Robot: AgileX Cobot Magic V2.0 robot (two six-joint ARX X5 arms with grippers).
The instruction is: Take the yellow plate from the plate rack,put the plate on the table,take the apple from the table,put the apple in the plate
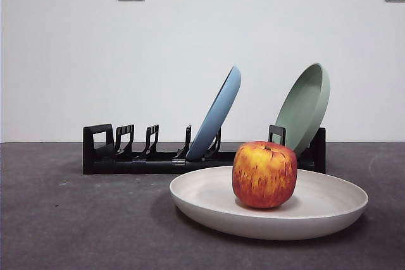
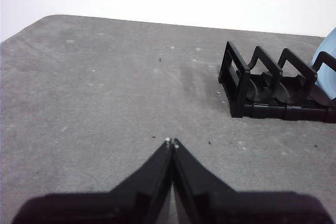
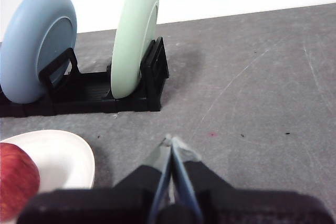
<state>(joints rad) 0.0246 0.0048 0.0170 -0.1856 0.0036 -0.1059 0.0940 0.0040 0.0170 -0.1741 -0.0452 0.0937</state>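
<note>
The yellow plate (image 1: pixel 329 203), pale cream, lies flat on the dark grey table (image 1: pixel 63 219) in front of the black plate rack (image 1: pixel 145 159). The red and yellow apple (image 1: pixel 264 174) sits upright in the plate. In the right wrist view the plate (image 3: pixel 63 156) and apple (image 3: pixel 16 179) show beside my right gripper (image 3: pixel 171 141), which is shut, empty and apart from them. My left gripper (image 2: pixel 171 142) is shut and empty over bare table, away from the rack's handle end (image 2: pixel 236 77). Neither arm shows in the front view.
A light blue plate (image 1: pixel 218 115) and a sage green plate (image 1: pixel 307 105) stand tilted in the rack; both also show in the right wrist view, blue (image 3: pixel 37 45) and green (image 3: pixel 134 35). A white wall with two sockets stands behind.
</note>
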